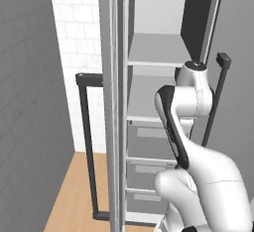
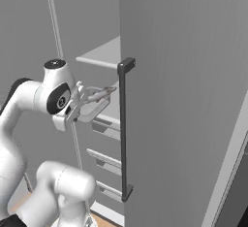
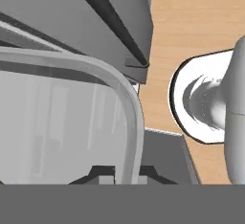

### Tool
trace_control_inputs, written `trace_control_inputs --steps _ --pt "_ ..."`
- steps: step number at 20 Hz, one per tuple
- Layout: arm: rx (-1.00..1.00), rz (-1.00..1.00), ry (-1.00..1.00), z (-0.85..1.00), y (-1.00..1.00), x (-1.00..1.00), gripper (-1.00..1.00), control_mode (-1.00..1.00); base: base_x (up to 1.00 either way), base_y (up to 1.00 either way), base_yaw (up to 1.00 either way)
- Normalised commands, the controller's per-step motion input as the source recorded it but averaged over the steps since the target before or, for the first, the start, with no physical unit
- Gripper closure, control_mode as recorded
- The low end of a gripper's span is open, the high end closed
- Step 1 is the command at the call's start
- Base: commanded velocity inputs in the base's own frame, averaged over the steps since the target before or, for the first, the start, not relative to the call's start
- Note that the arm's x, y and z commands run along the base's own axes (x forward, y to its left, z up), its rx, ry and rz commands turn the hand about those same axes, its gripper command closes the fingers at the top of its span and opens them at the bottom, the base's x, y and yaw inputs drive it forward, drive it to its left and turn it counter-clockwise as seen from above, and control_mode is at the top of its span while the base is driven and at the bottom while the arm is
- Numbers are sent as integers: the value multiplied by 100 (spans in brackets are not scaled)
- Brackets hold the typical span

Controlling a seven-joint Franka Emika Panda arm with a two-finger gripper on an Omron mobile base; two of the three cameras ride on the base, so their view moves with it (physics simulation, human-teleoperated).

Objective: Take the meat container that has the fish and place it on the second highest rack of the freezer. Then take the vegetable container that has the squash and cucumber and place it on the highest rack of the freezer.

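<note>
While the end effector [image 2: 83,105] is clamped tight on the rim of a clear container [image 2: 94,108], the fish [image 2: 100,94] lies in it just ahead. Beyond, the freezer [image 2: 179,100] stands open, its racks bare.

Even, flat rendered light all round, no glare and no hard highlights. Inside the freezer [image 1: 163,77] the right inner wall falls dark while the highest rack [image 1: 156,47] stays pale. Soft shading rolls over the white arm [image 1: 198,176]. All three pictures are slightly soft and blocky; in the hand view the clear container rim [image 3: 129,108] sits close and hazy, with faint reflections in it.
</note>
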Motion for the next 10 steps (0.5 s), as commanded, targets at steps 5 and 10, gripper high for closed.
trace_control_inputs --steps 5,10 --pt "-9 -5 -7 -59 -2 36 100 -100 0 0 0" --pt "-7 -7 -18 -46 -2 24 100 -100 0 0 0"
